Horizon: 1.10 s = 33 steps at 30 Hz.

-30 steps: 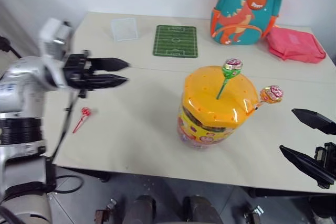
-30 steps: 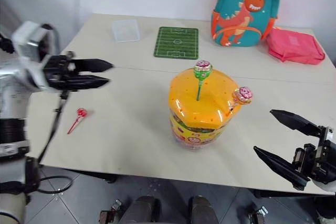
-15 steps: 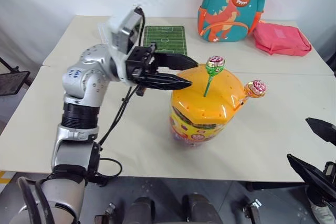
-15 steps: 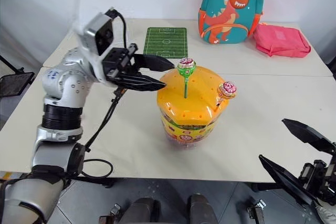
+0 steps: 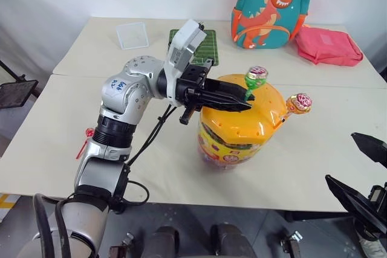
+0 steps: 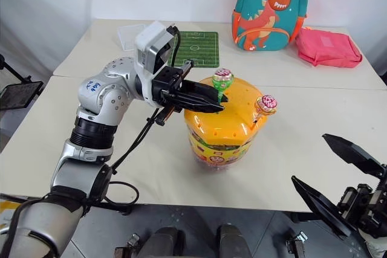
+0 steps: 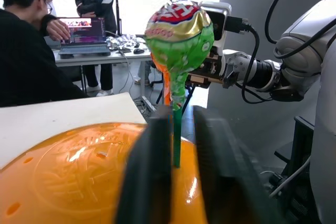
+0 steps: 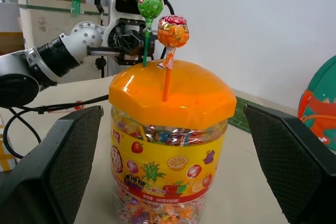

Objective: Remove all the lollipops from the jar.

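Risk, stick: the left end effector (image 7: 175, 145) is closing on the thin green stick of the green-wrapped lollipop (image 5: 256, 77), low down near the lid. A pull off the line of the hole could, I judge, bend the stick or jam it.
Risk, jar: the large clear plastic jar with the domed orange lid (image 5: 239, 119) stands free on the pale table (image 5: 54, 149), with nothing holding it. If the stick binds, the jar may lift or tip along with it.
Risk, neighbour: the orange-stick lollipop in a pink-and-white wrapper (image 5: 301, 102) leans out of the lid's right edge, apart from the left end effector. A sideways sweep could knock it.
Risk, grip: the fingers (image 7: 152, 182) are closing on a very thin stick, so it may slip between them when pulled.
Left arm pose: it reaches across from the robot's left, with the end effector lying about level over the top of the lid and its tips at the green stick.
Right arm pose: the right end effector (image 6: 338, 176) hovers at the table's near right edge, well apart from the jar, with its two black fingers spread wide and empty.
Already out: a small red-stick lollipop (image 5: 84, 141) lies on the table by the left arm.
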Each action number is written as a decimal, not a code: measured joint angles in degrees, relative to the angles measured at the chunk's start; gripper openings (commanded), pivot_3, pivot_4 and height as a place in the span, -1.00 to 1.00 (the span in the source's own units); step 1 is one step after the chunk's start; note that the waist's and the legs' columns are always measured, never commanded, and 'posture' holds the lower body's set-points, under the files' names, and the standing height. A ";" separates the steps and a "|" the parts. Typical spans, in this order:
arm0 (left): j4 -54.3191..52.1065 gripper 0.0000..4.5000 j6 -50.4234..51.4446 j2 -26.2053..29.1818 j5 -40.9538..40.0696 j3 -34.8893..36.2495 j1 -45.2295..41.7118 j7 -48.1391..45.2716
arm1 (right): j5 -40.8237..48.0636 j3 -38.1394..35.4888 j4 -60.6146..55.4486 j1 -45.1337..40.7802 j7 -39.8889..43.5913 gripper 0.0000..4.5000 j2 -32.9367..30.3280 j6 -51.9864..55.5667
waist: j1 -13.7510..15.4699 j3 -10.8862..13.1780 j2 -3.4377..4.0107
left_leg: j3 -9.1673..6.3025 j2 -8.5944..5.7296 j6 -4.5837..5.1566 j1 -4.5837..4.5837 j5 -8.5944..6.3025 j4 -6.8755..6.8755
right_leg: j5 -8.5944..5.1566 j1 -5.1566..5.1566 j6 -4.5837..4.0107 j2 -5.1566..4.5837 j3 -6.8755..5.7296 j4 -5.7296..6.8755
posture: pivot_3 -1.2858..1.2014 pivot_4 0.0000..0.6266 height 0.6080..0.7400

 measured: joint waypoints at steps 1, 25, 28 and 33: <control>0.03 -0.98 0.00 -0.12 0.00 0.03 0.00 0.19 | -0.02 0.02 0.00 0.01 -0.15 1.00 0.00 -0.05 | 0.10 0.00 0.00 | 0.01 0.00 0.00 0.00 0.00 0.00 | 0.00 0.00 0.00 0.00 0.01 0.00 | 0.03 -0.52 1.00; 1.43 -0.98 26.41 41.30 12.21 -2.60 9.95 22.34 | -3.66 11.64 11.33 -12.84 5.31 1.00 -6.70 1.49 | -0.97 0.03 0.01 | -0.10 -0.02 -0.15 -0.02 0.04 -0.29 | -0.01 -0.33 -0.02 0.00 0.32 0.33 | 0.03 -0.52 1.00; -6.66 -0.98 30.60 44.05 11.88 -0.62 22.35 24.11 | -4.32 13.23 13.05 -15.67 6.70 1.00 -7.93 1.66 | -0.26 0.06 -0.03 | -0.18 -0.04 -0.06 -0.12 0.00 -0.13 | -0.01 -0.26 -0.02 -0.05 0.32 0.24 | 0.03 -0.52 1.00; -14.22 -0.98 30.45 47.80 13.07 5.05 38.80 28.67 | -4.87 13.87 14.75 -18.18 7.94 1.00 -8.93 2.17 | 0.18 0.09 -0.11 | -0.16 -0.04 -0.01 0.00 -0.03 -0.18 | -0.01 -0.16 -0.02 -0.05 0.34 -0.03 | 0.03 -0.52 1.00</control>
